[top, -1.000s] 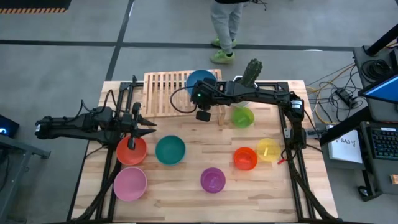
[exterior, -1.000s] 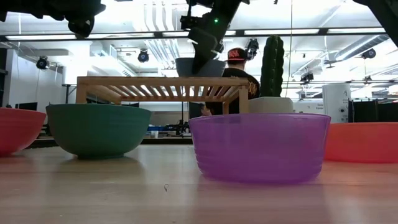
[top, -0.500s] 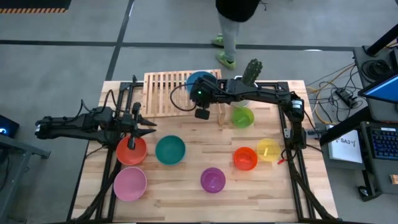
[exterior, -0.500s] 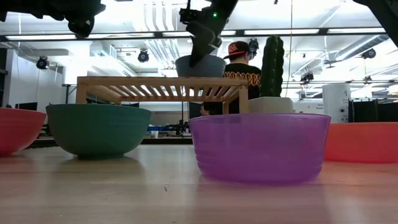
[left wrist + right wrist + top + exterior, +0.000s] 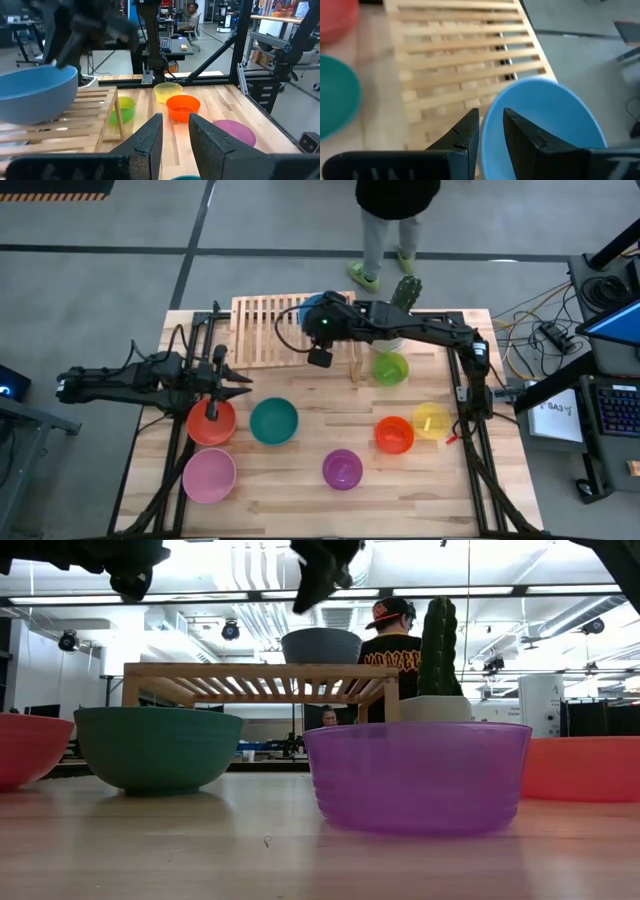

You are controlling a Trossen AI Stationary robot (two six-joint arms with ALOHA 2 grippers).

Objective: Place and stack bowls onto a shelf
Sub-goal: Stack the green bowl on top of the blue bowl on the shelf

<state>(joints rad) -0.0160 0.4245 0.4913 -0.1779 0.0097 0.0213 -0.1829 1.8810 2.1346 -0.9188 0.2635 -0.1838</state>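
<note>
The blue bowl (image 5: 313, 304) (image 5: 321, 645) (image 5: 545, 120) sits upright on its base on the right end of the slatted wooden shelf (image 5: 268, 330) (image 5: 260, 670). My right gripper (image 5: 322, 328) (image 5: 305, 595) (image 5: 491, 125) hovers open just above the bowl's near rim, clear of it. The left gripper (image 5: 240, 385) (image 5: 175, 130) waits open above the table, just past the far rim of the red-orange bowl (image 5: 211, 420). Teal (image 5: 274, 421), pink (image 5: 209, 475), purple (image 5: 342, 469), orange (image 5: 394, 434), yellow (image 5: 431, 421) and lime green (image 5: 390, 367) bowls stand on the table.
A cactus in a white pot (image 5: 404, 298) (image 5: 437, 650) stands beside the shelf's right end. The shelf's left and middle slats (image 5: 460, 55) are bare. A person (image 5: 390, 220) walks past the table's far edge. Bare tabletop shows around (image 5: 330, 400).
My right gripper has risen straight up from the blue bowl's rim, clear of it. The bowl has stayed put on the shelf's right end. The person behind the table has walked toward the right.
</note>
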